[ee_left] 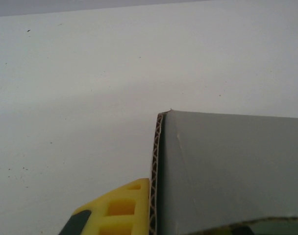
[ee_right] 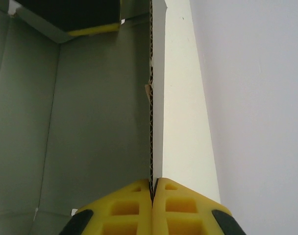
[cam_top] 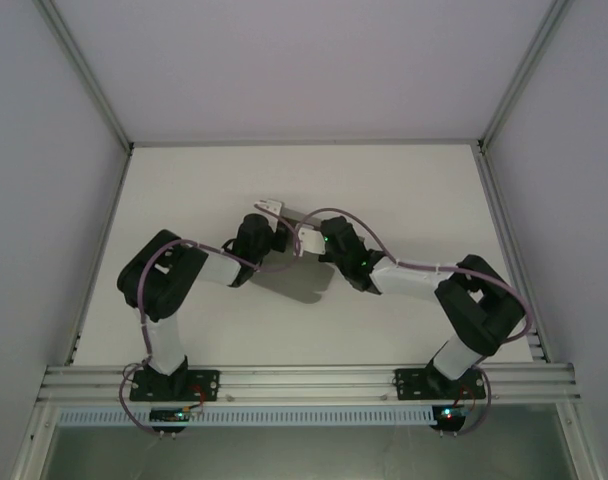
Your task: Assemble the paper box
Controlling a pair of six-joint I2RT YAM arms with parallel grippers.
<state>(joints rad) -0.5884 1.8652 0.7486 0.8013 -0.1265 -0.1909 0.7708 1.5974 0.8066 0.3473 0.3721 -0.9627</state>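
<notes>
Paper box (cam_top: 309, 238) sits over the middle of the worktop (cam_top: 414, 200), between my two hands. My right gripper (ee_right: 152, 188) is pinched tight on one wall's edge. My left gripper (ee_left: 155, 218) is clamped on another wall.

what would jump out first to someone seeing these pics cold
The paper box over the middle of the white table, pinched between the left gripper and the right gripper. In the right wrist view, the yellow fingers are shut on the corrugated edge of one box wall, with the grey inside of the box to their left.
</notes>
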